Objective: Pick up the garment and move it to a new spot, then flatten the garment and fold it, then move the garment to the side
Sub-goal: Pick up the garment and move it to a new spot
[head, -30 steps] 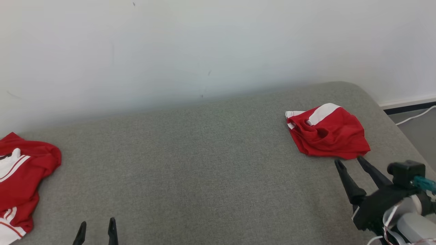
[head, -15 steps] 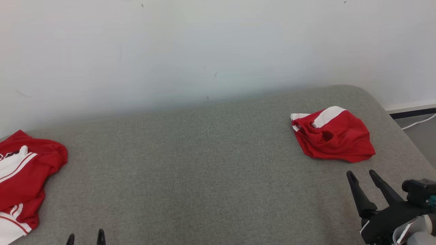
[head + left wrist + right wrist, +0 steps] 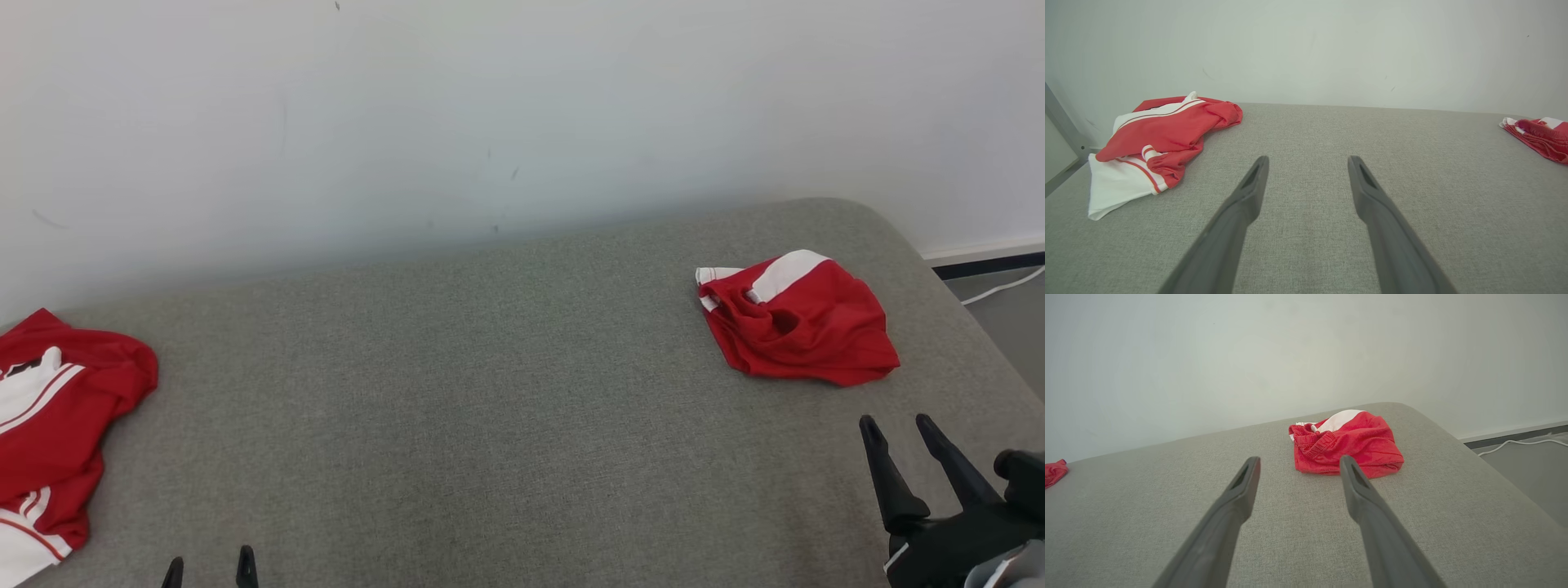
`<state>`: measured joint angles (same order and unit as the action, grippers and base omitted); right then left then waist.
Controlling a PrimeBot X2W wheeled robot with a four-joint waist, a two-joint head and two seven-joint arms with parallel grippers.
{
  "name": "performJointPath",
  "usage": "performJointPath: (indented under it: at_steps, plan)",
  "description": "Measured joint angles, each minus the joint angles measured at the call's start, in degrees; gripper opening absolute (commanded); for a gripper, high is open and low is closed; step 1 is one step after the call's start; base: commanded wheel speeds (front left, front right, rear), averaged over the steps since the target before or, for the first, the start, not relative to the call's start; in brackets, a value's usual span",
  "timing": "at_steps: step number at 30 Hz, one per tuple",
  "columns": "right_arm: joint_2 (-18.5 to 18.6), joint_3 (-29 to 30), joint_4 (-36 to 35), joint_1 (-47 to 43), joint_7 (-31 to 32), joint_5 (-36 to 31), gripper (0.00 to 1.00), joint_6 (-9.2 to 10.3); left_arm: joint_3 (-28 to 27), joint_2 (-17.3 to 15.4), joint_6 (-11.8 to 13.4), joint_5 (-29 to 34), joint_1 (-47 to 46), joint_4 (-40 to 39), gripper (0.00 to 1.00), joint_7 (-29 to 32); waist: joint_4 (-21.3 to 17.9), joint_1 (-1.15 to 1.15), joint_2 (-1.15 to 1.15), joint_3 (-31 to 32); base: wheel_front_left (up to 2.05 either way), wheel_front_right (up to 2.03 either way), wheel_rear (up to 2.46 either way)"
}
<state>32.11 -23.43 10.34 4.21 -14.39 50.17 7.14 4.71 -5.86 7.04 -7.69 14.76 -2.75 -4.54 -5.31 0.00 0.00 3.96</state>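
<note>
The right hand (image 3: 895,422) sits low at the near right edge of the grey padded surface (image 3: 490,392). Its two dark fingers are spread apart with nothing between them, and they point forward and slightly to the left. Its black wrist body trails off behind it, toward the corner of the head view. The folded red garment with a white band (image 3: 804,331) lies a short way beyond the fingertips, apart from them. In the right wrist view this garment (image 3: 1347,449) is straight ahead of the hand (image 3: 1300,460), and the right finger's tip overlaps its near hem in the picture. The gathered waistband faces the left finger's side. Past the garment, on the right finger's side, the surface rounds off, and a white cable (image 3: 1515,443) runs along the floor below.

The left hand (image 3: 209,559) shows just its two fingertips at the bottom edge of the head view, and it too is open and empty. In the left wrist view its fingers (image 3: 1257,179) reach out level above the bare fabric. A crumpled red-and-white garment (image 3: 1163,134) lies ahead of that hand, off to its left and well apart from it. The folded garment is far off to its right.
</note>
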Motion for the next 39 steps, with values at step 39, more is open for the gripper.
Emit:
performJointPath:
  at_steps: [39]
  plan:
    - [-3.6,2.7,-1.8,-4.8,-0.2,-5.4,1.00,-0.05,2.8,-3.3,-1.5,3.4,-4.6,0.6,1.00,5.0,22.3,0.00,0.00,0.3,0.00,0.00,0.00]
